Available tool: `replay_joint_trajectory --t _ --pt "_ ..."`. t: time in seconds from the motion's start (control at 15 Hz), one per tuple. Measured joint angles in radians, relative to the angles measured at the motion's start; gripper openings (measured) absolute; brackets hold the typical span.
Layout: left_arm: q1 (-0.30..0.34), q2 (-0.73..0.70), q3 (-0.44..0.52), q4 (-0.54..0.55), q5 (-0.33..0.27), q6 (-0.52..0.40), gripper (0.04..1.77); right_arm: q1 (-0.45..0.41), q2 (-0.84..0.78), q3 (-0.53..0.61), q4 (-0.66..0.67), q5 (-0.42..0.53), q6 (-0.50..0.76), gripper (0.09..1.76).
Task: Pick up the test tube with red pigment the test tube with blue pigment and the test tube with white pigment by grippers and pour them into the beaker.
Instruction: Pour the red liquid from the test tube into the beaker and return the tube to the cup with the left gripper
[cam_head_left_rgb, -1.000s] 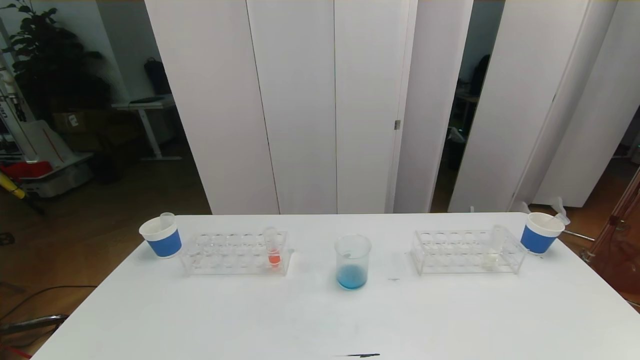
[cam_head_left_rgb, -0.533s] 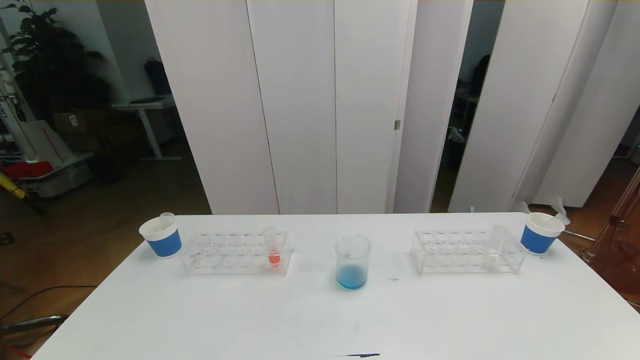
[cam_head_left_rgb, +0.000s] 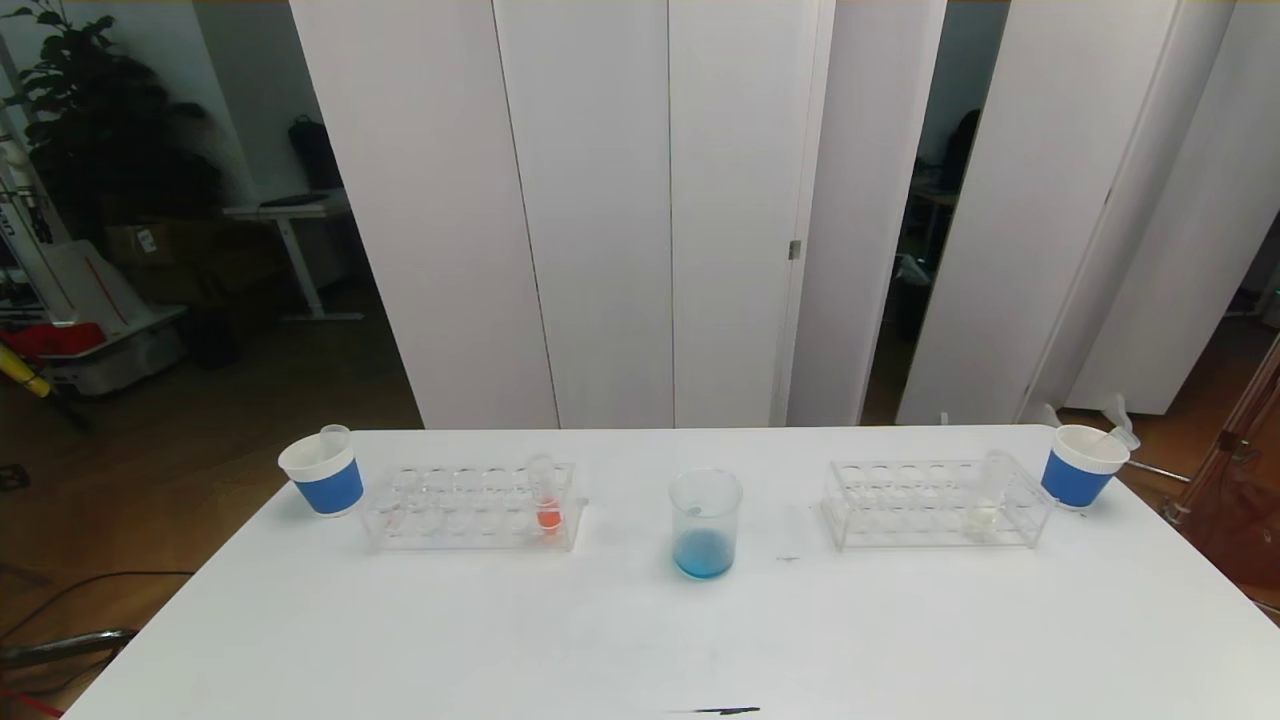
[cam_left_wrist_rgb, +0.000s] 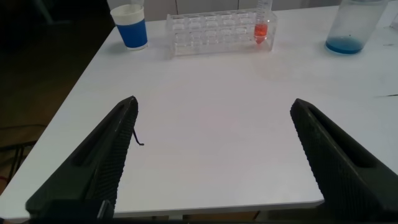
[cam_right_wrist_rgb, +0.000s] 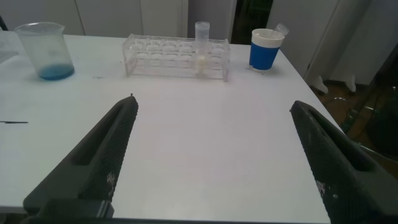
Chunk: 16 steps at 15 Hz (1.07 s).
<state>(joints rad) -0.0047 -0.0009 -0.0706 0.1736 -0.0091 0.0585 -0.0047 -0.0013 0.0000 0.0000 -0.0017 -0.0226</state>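
I see both pincers wide and empty at the tabletop's near edge, the upright red tube (cam_left_wrist_rgb: 262, 25) nearer my left pincer (cam_left_wrist_rgb: 211, 155), the beaker (cam_head_left_rgb: 705, 523) mid-tabletop, blue already inside.

White table (cam_head_left_rgb: 500, 640): beaker (cam_head_left_rgb: 705, 523), racks, cups.

You see a smooth, matt white tabletop (cam_head_left_rgb: 500, 640). The beaker (cam_head_left_rgb: 705, 523) looks like clear, slightly cloudy plastic. Both tube racks (cam_head_left_rgb: 470, 505) (cam_head_left_rgb: 935, 503) look like clear glossy acrylic. The two cups (cam_head_left_rgb: 323, 476) (cam_head_left_rgb: 1080, 466) look like matt paper, blue and white. The end effector fingers (cam_left_wrist_rgb: 93, 168) (cam_right_wrist_rgb: 99, 162) look like black matt plastic with a fine ribbed texture.
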Motion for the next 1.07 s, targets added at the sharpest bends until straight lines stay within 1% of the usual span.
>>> replay_joint_trajectory --t 0.07,0.13,0.27,0.4,1.07 --pt "0.0 0.0 0.002 -0.006 0.0 0.0 1.75 0.0 0.0 0.0 0.0 0.0 0.0 1.75" --pt "0.0 0.0 0.013 -0.041 -0.001 0.003 1.75 0.0 0.0 0.0 0.0 0.0 0.0 1.75" --pt "0.0 0.0 0.046 -0.186 0.001 0.004 1.75 0.0 0.0 0.0 0.0 0.0 0.0 1.75" --pt "0.0 0.0 0.065 -0.163 0.004 0.0 1.75 0.0 0.0 0.0 0.0 0.0 0.0 1.75" --pt "0.0 0.001 0.071 -0.168 0.004 -0.002 1.75 0.0 0.0 0.0 0.0 0.0 0.0 1.75"
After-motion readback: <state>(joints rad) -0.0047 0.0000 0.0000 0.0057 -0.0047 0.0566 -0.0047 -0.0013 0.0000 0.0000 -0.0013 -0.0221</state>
